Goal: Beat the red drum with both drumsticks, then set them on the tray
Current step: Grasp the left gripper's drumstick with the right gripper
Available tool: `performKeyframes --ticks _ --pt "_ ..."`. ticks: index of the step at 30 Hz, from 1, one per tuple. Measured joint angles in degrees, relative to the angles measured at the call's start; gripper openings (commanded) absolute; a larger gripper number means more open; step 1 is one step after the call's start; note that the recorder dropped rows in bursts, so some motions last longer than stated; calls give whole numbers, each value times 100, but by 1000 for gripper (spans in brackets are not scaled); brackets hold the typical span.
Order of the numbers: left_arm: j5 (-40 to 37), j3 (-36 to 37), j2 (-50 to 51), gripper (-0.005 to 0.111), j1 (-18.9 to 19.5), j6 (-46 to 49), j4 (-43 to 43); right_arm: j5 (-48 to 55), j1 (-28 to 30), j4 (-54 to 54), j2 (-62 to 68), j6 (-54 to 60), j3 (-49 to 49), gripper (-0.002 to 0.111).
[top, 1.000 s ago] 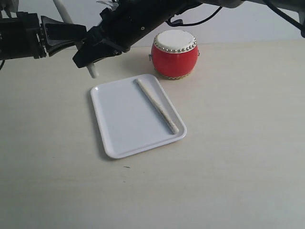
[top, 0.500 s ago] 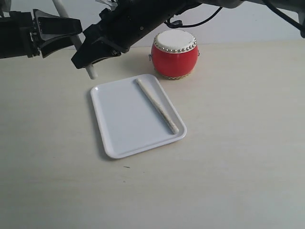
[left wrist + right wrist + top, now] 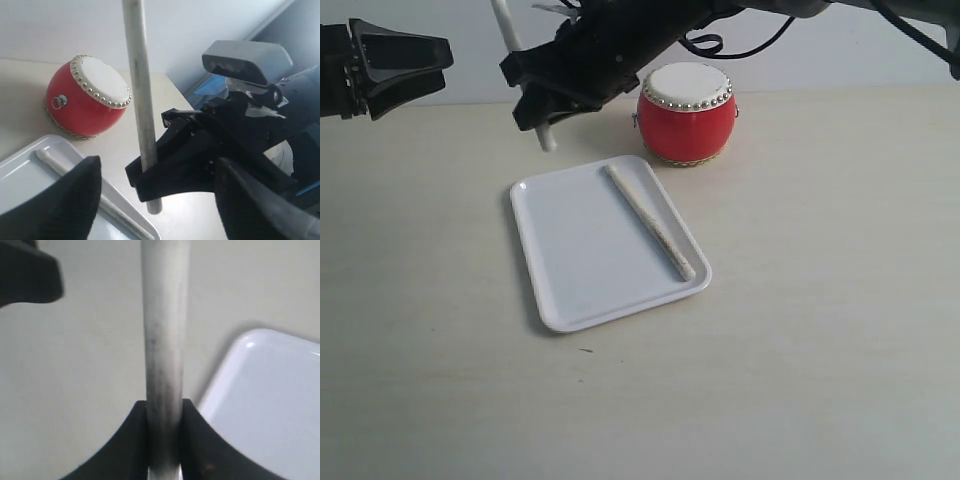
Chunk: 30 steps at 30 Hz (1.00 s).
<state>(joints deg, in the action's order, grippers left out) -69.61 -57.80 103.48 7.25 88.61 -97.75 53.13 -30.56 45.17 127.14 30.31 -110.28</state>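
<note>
Right jaws: closed on the lower part of a drumstick. Your right wrist view shows both black fingers pressed against its sides.
Held stick: nearly upright, its lower end poking out below the jaws, hanging above the counter just off the tray's far left corner.
Left jaws: spread wide and holding nothing, well off to the left of the tray and apart from the held stick.
Tray: flat on the counter in front of the drum. The other drumstick lies in it along the right side, rounded tip toward the drum.
Drum: upright on the counter just behind the tray's far right corner, with nothing touching it.
Step in hand: with one stick already in the tray, you look to be on the put-away of the second one.
Next move: bring your right arm over the bare left half of the tray, tip the stick from upright to level, lower it alongside the first, and only then let go. Dropped upright, it would likely bounce or roll over the low rim.
</note>
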Motion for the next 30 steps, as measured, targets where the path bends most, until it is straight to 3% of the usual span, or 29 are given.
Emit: performKeyframes --ticks 5,12,20,30 --pt "0 0 0 40 0 3 28 -115 0 -1013 0 -793 0 0" --pt "0 0 -23 0 0 3 179 70 0 -1370 0 -1145 0 0" --pt "416 0 -389 0 8 -121 506 406 0 -1392 0 -1228 0 0" --pt "3081 480 -1384 0 8 -355 749 553 0 -1392 0 -1269 0 0"
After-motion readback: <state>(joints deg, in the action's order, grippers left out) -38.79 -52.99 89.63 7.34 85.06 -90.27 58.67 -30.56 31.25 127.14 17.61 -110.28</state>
